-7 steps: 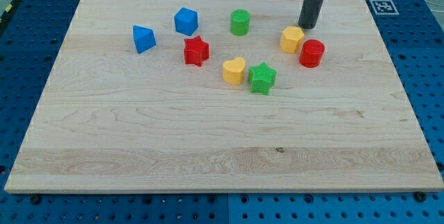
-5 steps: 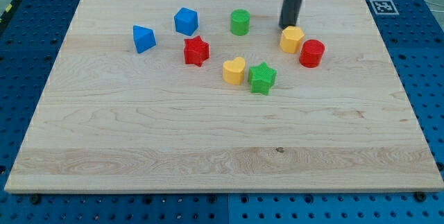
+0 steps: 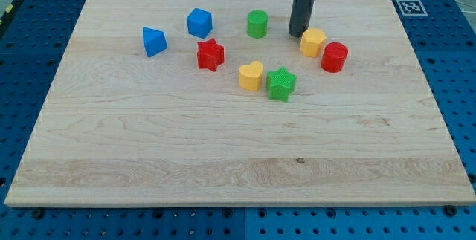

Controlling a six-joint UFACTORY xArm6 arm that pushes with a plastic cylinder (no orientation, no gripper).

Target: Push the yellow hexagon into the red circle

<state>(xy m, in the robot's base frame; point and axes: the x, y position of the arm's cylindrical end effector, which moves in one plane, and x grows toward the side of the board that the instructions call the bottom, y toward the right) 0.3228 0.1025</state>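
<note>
The yellow hexagon (image 3: 313, 42) sits on the wooden board at the upper right. The red circle (image 3: 335, 57) stands just to its lower right, almost touching it. My tip (image 3: 298, 34) is on the board just left of the yellow hexagon's upper edge, very close to it, between the hexagon and the green circle (image 3: 257, 24).
A yellow heart (image 3: 251, 76) and a green star (image 3: 281, 84) lie side by side below my tip. A red star (image 3: 210, 54), a blue cube (image 3: 199, 23) and a blue triangular block (image 3: 154, 41) lie to the left. A marker tag (image 3: 411, 7) is at the board's upper right corner.
My tip has moved left, from above the hexagon's right side to its upper left. The blocks have not moved.
</note>
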